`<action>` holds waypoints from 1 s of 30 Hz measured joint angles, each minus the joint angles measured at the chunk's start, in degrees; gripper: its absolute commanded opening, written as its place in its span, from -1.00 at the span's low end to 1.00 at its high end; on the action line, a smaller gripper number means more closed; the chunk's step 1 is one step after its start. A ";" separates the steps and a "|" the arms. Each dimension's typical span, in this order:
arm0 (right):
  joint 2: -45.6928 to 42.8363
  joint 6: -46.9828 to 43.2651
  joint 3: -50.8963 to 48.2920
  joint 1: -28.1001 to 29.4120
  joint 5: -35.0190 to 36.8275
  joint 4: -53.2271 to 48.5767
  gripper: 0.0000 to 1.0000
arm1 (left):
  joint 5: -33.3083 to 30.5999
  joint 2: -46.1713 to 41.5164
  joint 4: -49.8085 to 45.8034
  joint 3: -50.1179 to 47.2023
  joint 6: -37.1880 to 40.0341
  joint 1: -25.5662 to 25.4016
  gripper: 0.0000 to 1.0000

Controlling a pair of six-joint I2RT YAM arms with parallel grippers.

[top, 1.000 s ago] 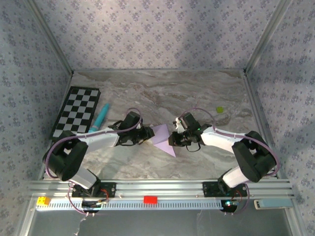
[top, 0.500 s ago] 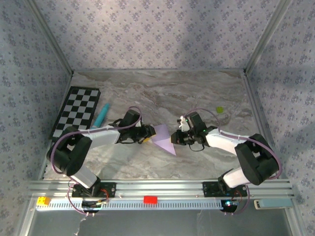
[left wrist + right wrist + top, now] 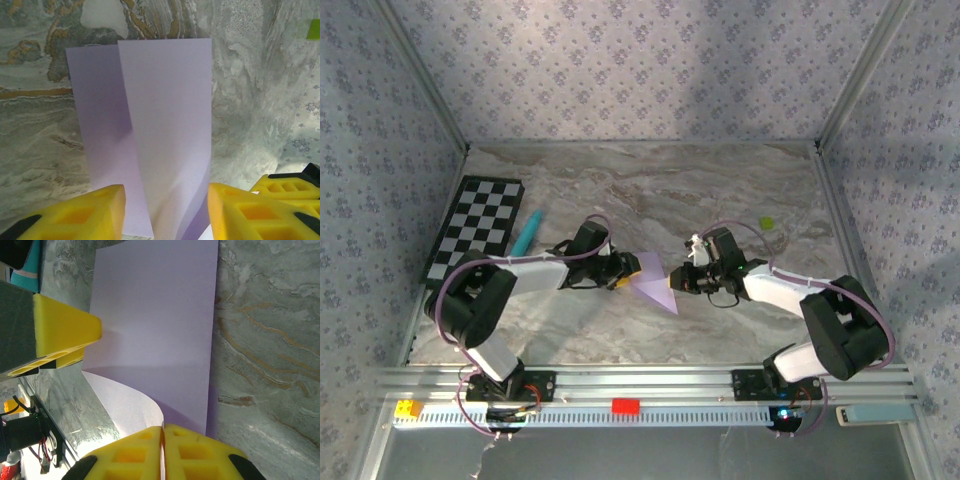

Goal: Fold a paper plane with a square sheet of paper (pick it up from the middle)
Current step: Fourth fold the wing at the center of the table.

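The square sheet of paper (image 3: pixel 655 283), pale lilac, lies mid-table folded into a pointed wedge, tip toward the near edge. In the left wrist view the paper (image 3: pixel 165 125) shows one flap raised over the other. My left gripper (image 3: pixel 621 272) is open, its yellow fingers (image 3: pixel 75 215) standing either side of the paper's near end without pinching it. From the opposite side my right gripper (image 3: pixel 677 281) is shut on the sheet's curled edge (image 3: pixel 135 410), fingertips (image 3: pixel 197 452) pressed together. The left gripper's finger (image 3: pixel 62 332) is at the paper's left edge.
A black-and-white checkerboard (image 3: pixel 475 225) lies at the far left with a teal pen (image 3: pixel 527 232) beside it. A small green object (image 3: pixel 767 223) sits far right of the paper. Metal frame posts and patterned walls bound the marble tabletop (image 3: pixel 720 190).
The left gripper has slid a little to the right, up to the paper. The right gripper has shifted slightly and its jaws have closed down on the paper's edge.
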 measured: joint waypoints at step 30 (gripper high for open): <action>-19.78 -6.64 -5.88 10.56 21.94 -6.69 -0.20 | -2.89 0.59 4.20 1.22 -5.03 -1.92 -0.72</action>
